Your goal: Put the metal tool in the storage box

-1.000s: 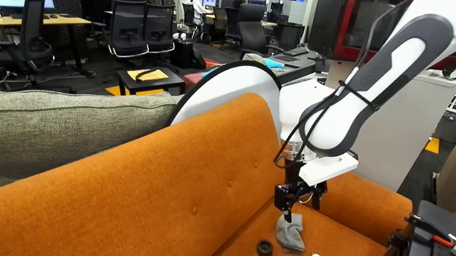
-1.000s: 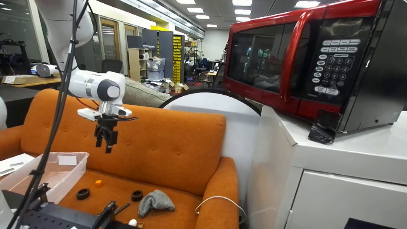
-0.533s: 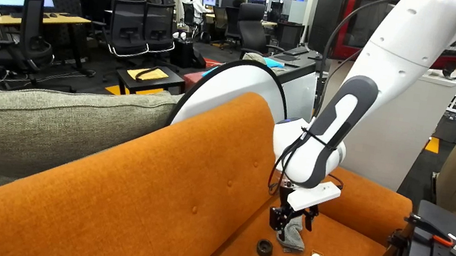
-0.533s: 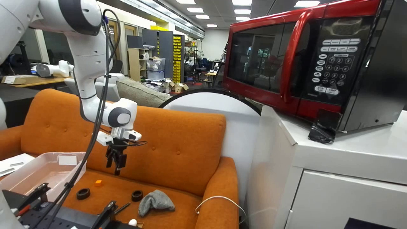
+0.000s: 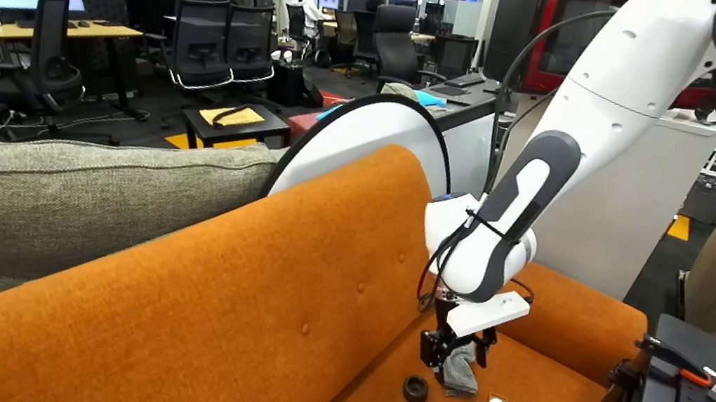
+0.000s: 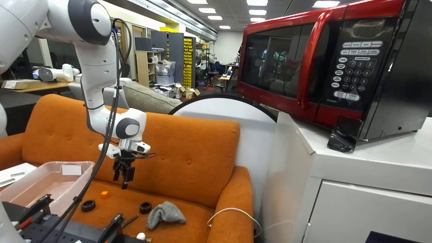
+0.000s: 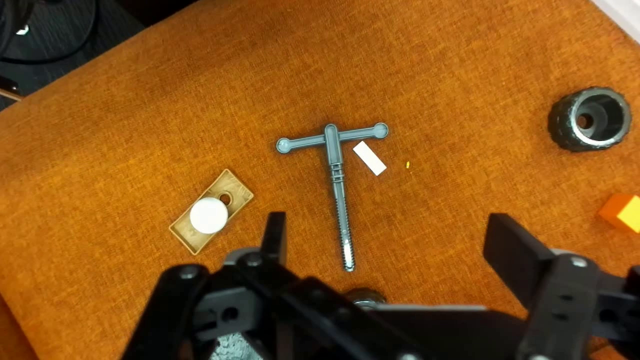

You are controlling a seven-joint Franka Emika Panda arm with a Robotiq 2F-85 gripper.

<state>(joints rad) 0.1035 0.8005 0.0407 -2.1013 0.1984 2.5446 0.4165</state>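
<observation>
One claw (image 7: 389, 232), spread wide, gripping nothing. Best to centre over the tool (image 7: 339, 195), flat on the sofa (image 7: 450, 65), straddle the shaft (image 7: 342, 215), pinch near the crossbar (image 7: 307, 141), miss the tray (image 7: 189, 236); then carry to the box (image 6: 50, 182). Can read nothing on slip (image 7: 369, 158) or box label (image 6: 71, 169), only faint digits (image 6: 358, 73) on the microwave (image 6: 317, 67).

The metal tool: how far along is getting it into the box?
Done: nothing; the metal tool lies on the orange couch. In hand: nothing; the claw hangs open above the couch. Left: gripping the tool, carrying it to the translucent storage box and letting go.
</observation>
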